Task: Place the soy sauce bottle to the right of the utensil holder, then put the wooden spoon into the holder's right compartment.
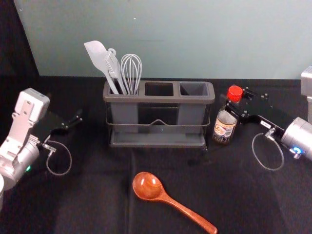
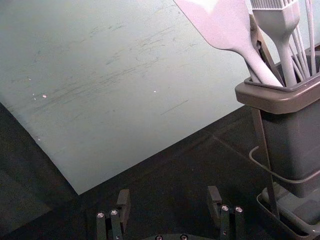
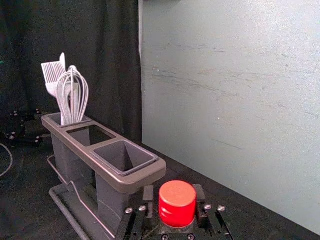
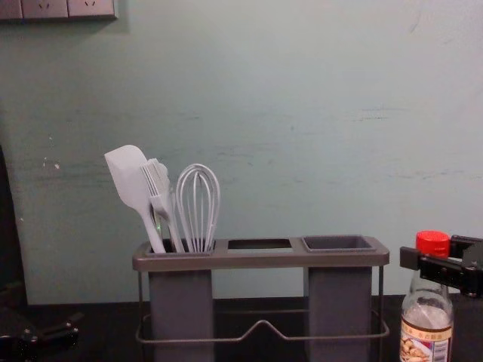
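From my station, I judged the first half nearly done: the soy sauce bottle [image 1: 224,127] was right of the utensil holder [image 1: 158,98], its upper end between the right gripper's [image 3: 174,195] jaws, apparently clasped. The wooden spoon [image 1: 148,186] lay nearer, untouched; my left gripper [image 2: 170,202] waited wide apart, left of the holder.

Pale spatula [image 4: 130,179], brush [image 4: 160,193], whisk [image 4: 198,207]; wall sockets [image 4: 45,7]
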`<state>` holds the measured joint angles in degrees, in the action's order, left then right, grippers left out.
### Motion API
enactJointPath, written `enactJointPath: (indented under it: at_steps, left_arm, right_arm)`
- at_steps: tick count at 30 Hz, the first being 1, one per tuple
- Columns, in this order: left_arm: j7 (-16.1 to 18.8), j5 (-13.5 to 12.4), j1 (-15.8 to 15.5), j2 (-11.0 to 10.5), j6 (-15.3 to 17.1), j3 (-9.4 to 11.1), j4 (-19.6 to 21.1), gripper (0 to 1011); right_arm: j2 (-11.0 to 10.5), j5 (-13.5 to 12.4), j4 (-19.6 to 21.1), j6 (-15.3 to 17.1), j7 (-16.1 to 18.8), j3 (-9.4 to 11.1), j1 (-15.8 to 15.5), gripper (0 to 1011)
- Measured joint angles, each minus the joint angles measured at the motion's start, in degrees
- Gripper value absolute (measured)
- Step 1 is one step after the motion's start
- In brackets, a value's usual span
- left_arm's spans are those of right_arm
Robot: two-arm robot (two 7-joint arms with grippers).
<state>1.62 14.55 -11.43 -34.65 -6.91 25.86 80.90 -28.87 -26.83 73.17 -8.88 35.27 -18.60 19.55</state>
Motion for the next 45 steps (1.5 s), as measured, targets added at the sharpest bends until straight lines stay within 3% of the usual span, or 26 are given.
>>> enactJointPath:
  at_steps: [15, 20, 40, 45]
  left_arm:
    - [0.00, 0.00, 0.00, 0.00, 0.00, 0.00, 0.00, 1005]
    - [0.00, 0.00, 0.00, 0.00, 0.00, 0.00, 0.00, 1005]
    - [0.00, 0.00, 0.00, 0.00, 0.00, 0.00, 0.00, 1005]
    - [0.00, 0.00, 0.00, 0.00, 0.00, 0.00, 0.00, 1005]
  right_arm:
    - [-0.04, -0.06, 0.05, 0.00, 0.00, 0.00, 0.00, 918]
    - [-0.04, -0.06, 0.05, 0.00, 0.00, 0.00, 0.00, 1004]
    - [-0.09, 0.02, 0.13, 0.01, -0.07, 0.00, -0.03, 1004]
    - [-0.87, 0.79, 2.50, 0.62, -2.06, 0.78, -1.61, 1004]
